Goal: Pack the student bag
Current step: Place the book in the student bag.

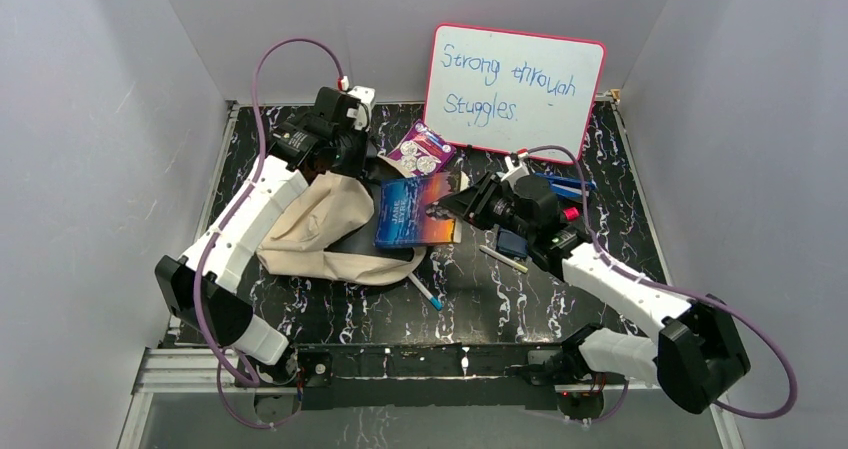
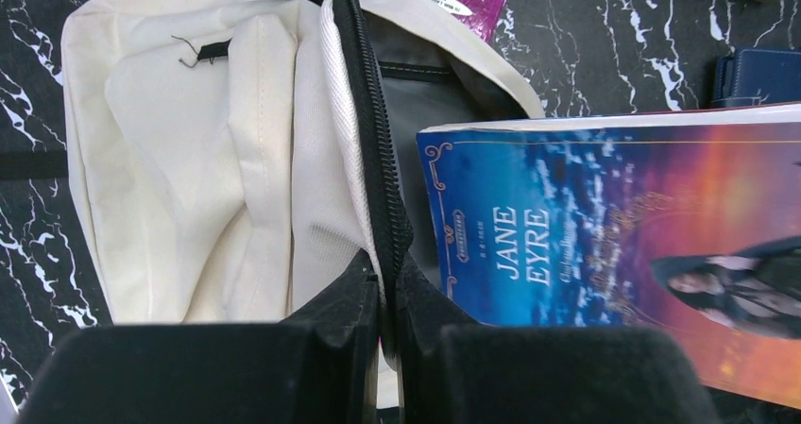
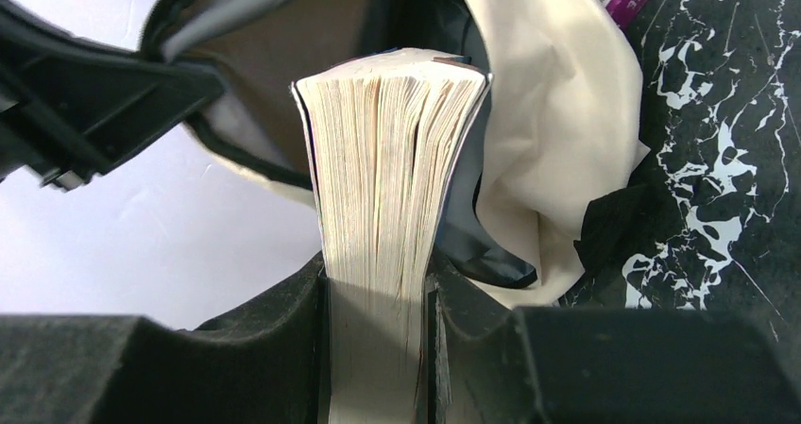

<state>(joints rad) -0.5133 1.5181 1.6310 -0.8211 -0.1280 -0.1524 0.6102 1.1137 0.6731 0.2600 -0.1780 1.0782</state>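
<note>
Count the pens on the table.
2. A blue-tipped pen lies on the near side of the bag; a grey pen lies just right of the book's near corner. More may be hidden.

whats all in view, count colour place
student bag: one, beige, left of centre
book: one, blue-orange cover, at the bag's mouth
packet: one, purple, behind the book
whiteboard: one, pink-framed, at the back
pen: one, white with blue tip, in front of the bag
second pen: one, pale, beside the right arm
blue thing: one, kind unclear, behind the right arm
table: one, black marble
left claw: one, black, shut on the bag's zipper edge
right claw: one, black, shut on the book
</note>
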